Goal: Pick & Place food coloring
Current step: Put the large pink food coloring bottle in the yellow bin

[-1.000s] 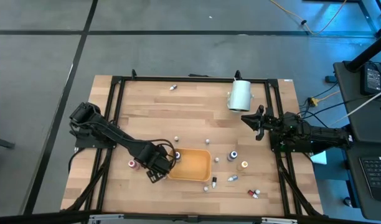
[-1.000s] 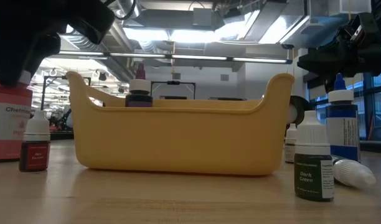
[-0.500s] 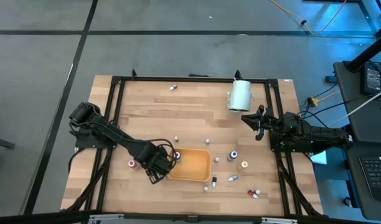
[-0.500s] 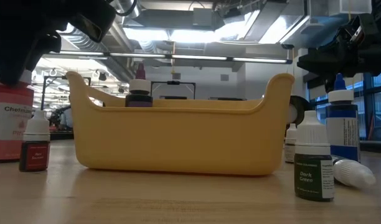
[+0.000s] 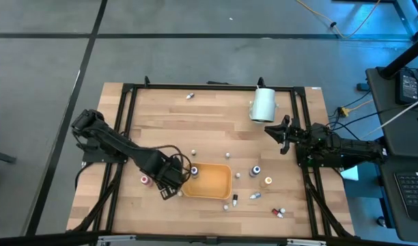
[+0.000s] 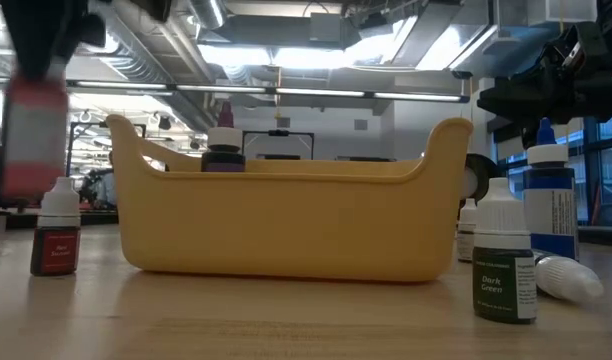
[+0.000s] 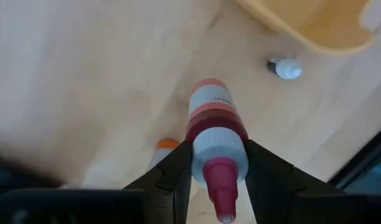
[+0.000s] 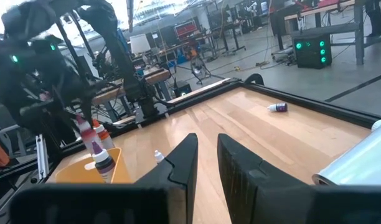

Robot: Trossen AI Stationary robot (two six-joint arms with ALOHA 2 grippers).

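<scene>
Fingers (image 7: 216, 180) pinching cylindrical red-capped bottle (image 7: 214, 127)

A light wooden table (image 5: 209, 123) framed by black rails (image 5: 124, 130) stands on a grey floor (image 5: 195, 48) marked with dark lines. Beyond it, bright ceiling lights (image 6: 286, 55) hang among exposed ducts, workbenches (image 8: 197, 50) fill the room, and blue-tinted windows (image 6: 601, 165) line one side.
</scene>
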